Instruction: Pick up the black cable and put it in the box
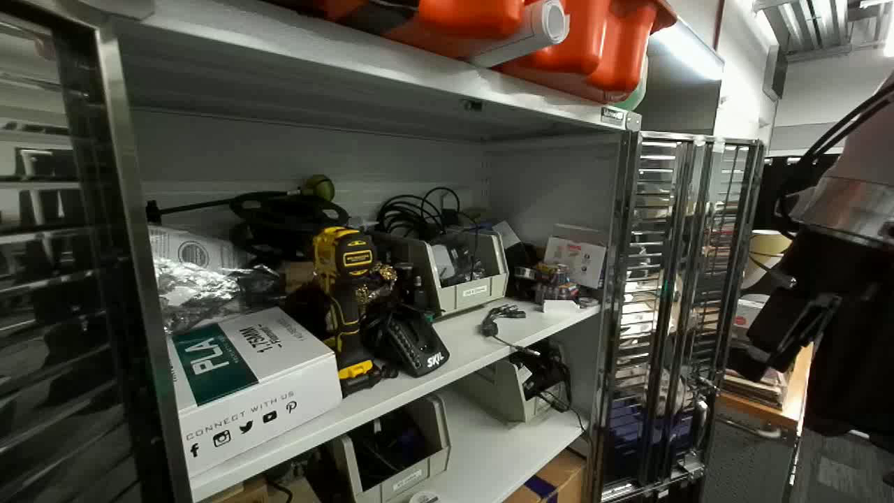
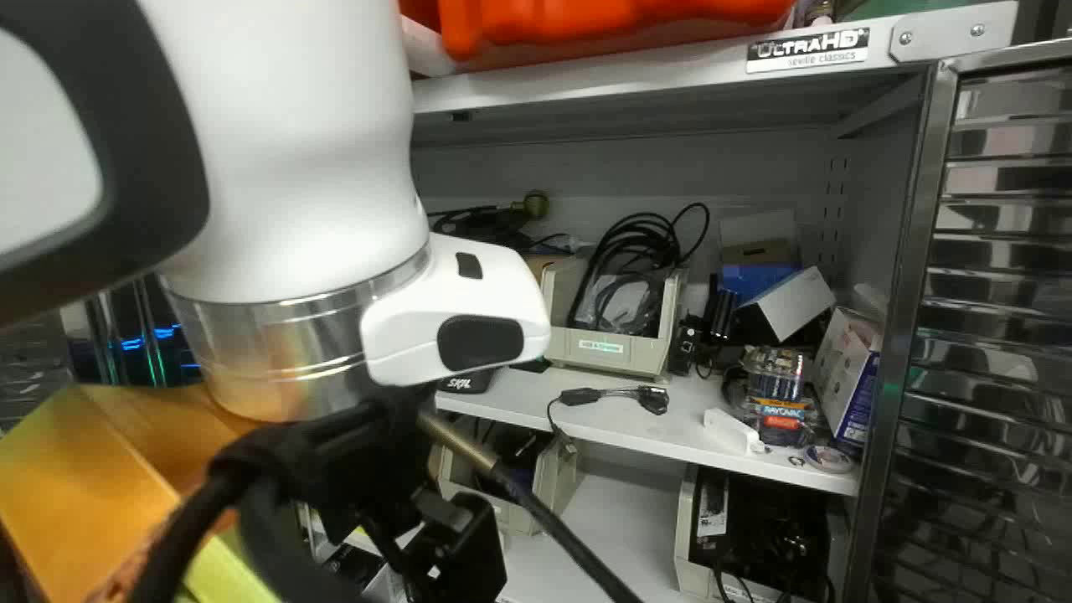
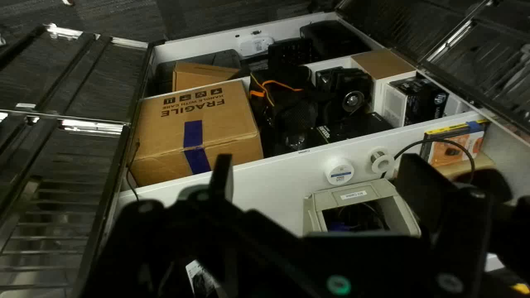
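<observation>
A short black cable (image 1: 492,323) with plugs lies on the middle shelf near its front edge, a thin strand hanging over the edge; it also shows in an exterior view (image 2: 615,397). Behind it on the same shelf stands a beige open box (image 1: 476,293) with a label, holding coiled black cables; it shows in an exterior view (image 2: 607,353) too. My gripper (image 3: 319,169) is open with nothing between its fingers. It is in front of the cabinet, apart from the cable. In the wrist view, the loose cable and that box are out of view.
Lower beige bins (image 1: 401,478) (image 2: 758,536) hold more cables. A yellow drill (image 1: 342,293), SKIL charger (image 1: 412,342) and PLA box (image 1: 258,391) share the middle shelf. Metal doors (image 1: 670,279) flank the cabinet. A cardboard box (image 3: 194,128) and white spools (image 3: 339,170) show below.
</observation>
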Motion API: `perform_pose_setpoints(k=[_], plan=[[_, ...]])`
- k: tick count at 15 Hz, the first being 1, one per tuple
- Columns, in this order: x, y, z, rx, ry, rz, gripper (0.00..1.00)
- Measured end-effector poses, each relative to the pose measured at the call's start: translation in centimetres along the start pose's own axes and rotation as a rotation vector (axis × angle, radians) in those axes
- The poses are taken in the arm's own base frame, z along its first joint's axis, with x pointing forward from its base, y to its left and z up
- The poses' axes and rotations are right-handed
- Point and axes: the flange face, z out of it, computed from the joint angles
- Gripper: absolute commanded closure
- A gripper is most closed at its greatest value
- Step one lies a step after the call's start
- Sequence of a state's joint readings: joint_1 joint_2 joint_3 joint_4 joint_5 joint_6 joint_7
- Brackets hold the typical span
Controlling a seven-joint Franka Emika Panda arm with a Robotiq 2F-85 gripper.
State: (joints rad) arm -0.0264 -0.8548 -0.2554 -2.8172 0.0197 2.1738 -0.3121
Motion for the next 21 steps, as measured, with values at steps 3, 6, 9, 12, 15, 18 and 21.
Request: perform_pose_setpoints(k=[3,6,9,12,15,18,21], plan=[[-0.3,-0.1,0.7,0.006,-0.023,0.001,0.00],[-0.3,0.0,0.8,0.006,-0.026,0.002,0.00],[-0.2,0.0,0.8,0.006,-0.027,0.002,0.00],[0.8,0.5,0.3,-0.002,-0.028,0.008,0.00],[3.1,1.6,0.2,-0.012,-0.047,0.025,0.00],[6.8,2.7,0.9,-0.007,-0.057,0.056,0.00],[11.5,2.6,2.2,0.017,-0.054,0.081,0.00]])
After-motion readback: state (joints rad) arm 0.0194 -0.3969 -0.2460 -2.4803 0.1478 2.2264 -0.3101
